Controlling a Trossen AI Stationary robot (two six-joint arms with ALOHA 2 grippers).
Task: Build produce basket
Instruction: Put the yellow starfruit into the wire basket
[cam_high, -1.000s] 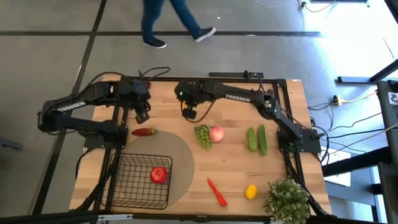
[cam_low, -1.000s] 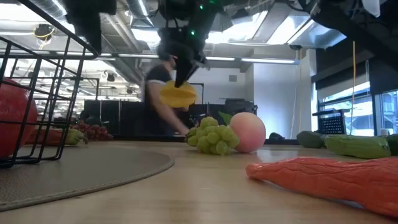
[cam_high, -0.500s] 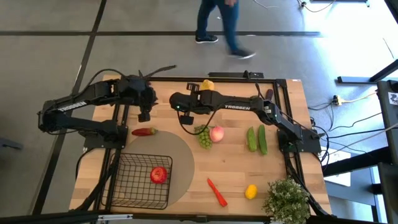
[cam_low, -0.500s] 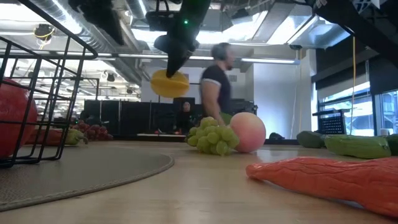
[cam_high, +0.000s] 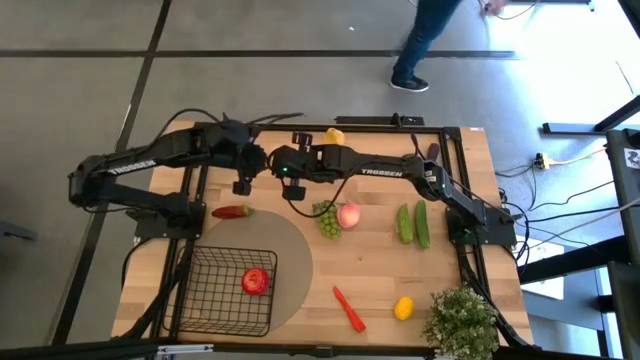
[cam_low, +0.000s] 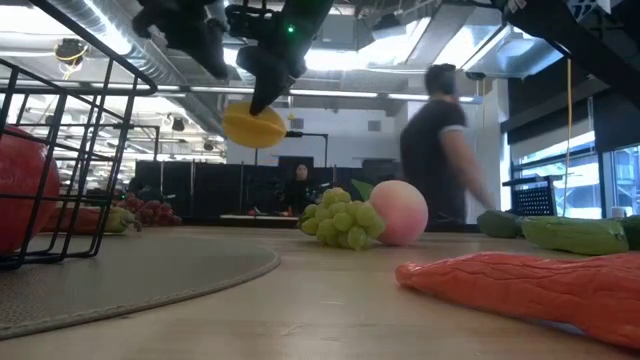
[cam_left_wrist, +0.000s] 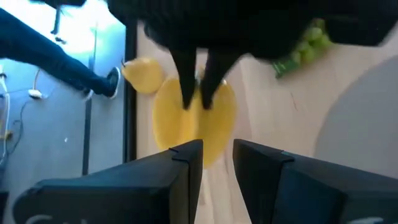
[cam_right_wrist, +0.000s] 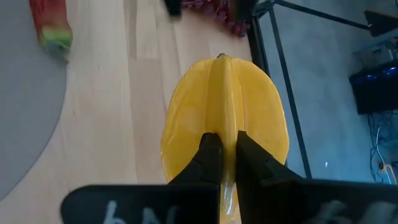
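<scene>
1. Black wire-mesh square basket (cam_high: 233, 290), with open grid sides, stands at the near left of the pale wooden surface (cam_high: 380, 270), partly over a round tan mat (cam_high: 290, 250); a red apple (cam_high: 255, 281) lies inside it.
2. Yellow ridged toy fruit (cam_right_wrist: 224, 124) hangs in the air over the far middle of the surface, pinched along its central ridge by the closed fingers (cam_right_wrist: 208, 155) of the right gripper (cam_high: 292, 184).
3. Left gripper (cam_high: 242, 183) hovers just beside the right one, its fingers (cam_left_wrist: 180, 168) slightly apart and holding nothing, pointed at the yellow fruit.
4. Green grape bunch (cam_high: 326, 218) and pink peach (cam_high: 348, 214) touch each other near the centre.
5. Two green cucumbers (cam_high: 413, 223) lie side by side to the right.
6. Red chili with a green end (cam_high: 232, 211) rests beyond the basket.
7. Orange carrot-like piece (cam_high: 349, 308) and small yellow lemon (cam_high: 403, 307) lie near the front edge, beside a bushy green potted plant (cam_high: 462, 322).
8. A person (cam_low: 438, 150) walks beyond the surface.
</scene>
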